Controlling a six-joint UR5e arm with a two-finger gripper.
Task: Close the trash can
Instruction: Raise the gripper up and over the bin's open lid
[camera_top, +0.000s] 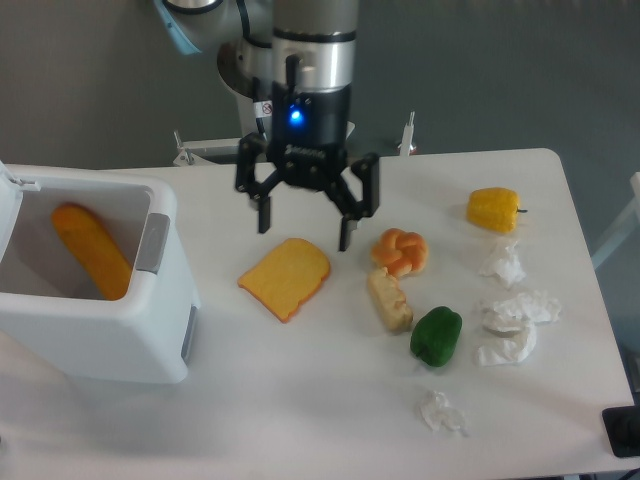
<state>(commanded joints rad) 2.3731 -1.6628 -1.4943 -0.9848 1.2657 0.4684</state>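
Gripper (304, 223): one, two fingers spread wide, nothing between them; pointing down over the table, above the far edge of the toast slice.
Arm (312, 50): one, upright grey column behind the gripper, blue light lit on the wrist.
Toast slice (286, 277): one, orange-yellow, flat on the table just below the gripper.
Bread roll (401, 250): one, knotted, orange-brown, right of the gripper.
Pale food piece (389, 300): one, beige, touching the roll's near side.
Green pepper (436, 336): one, beside the pale piece.
Yellow pepper (493, 209): one, near the table's right edge.
Crumpled paper (514, 325): about four white wads, right side and front.
Trash can (110, 330): one, white, at the table's left edge, well apart from the gripper; open, lid (8, 205) up at the left; grey latch (152, 243) on the right wall.
Orange item (91, 251): one, long, lying inside the can.
Table (300, 400): one, white.
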